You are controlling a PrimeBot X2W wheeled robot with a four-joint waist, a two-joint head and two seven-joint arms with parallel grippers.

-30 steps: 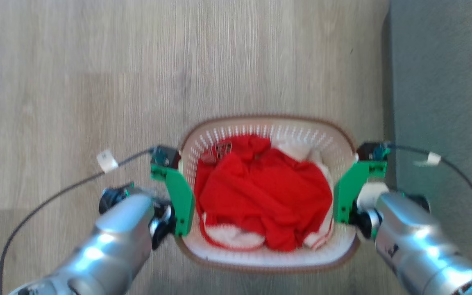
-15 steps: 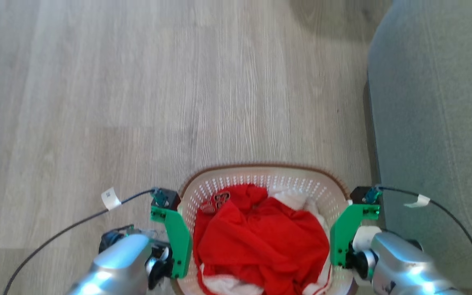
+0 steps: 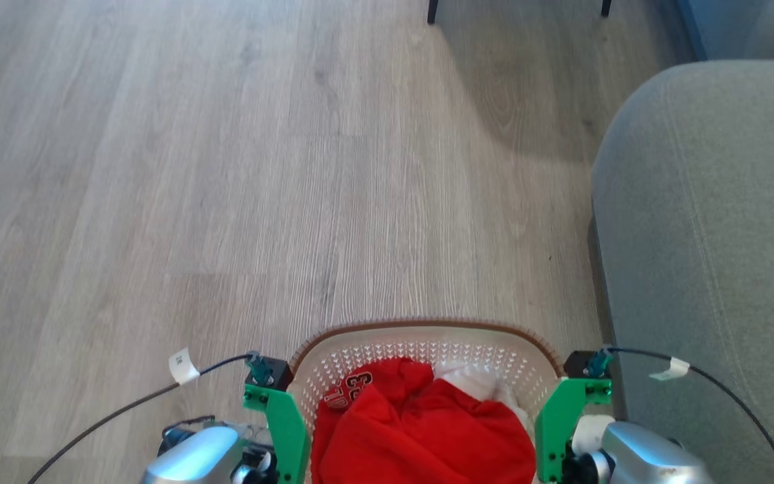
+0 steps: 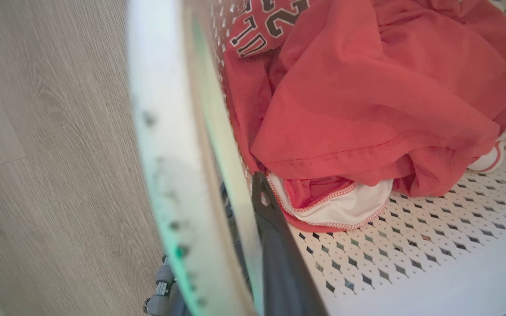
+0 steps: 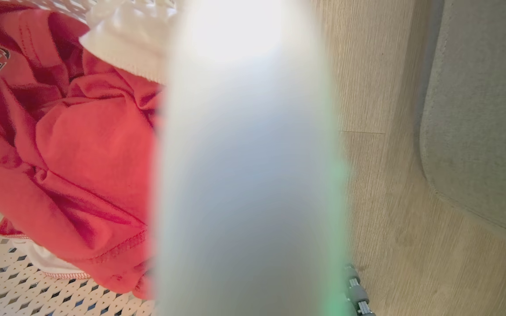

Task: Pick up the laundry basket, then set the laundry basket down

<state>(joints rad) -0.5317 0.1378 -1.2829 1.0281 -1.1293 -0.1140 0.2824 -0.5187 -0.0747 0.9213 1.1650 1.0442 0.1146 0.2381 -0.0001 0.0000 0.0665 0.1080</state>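
Laundry basket (image 3: 427,339), one, lies at bottom centre of the head frame over the wood floor (image 3: 226,202), with one grey sofa (image 3: 709,235) at right. Its long axis runs left–right between two grippers, equally near. The left gripper (image 3: 278,423) has its fingers (image 4: 275,259) pinching the rim. The right gripper (image 3: 564,423) fingers are hidden by blur, so their state cannot be told.

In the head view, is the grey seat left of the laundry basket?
No, the grey seat stands to the right of the laundry basket.
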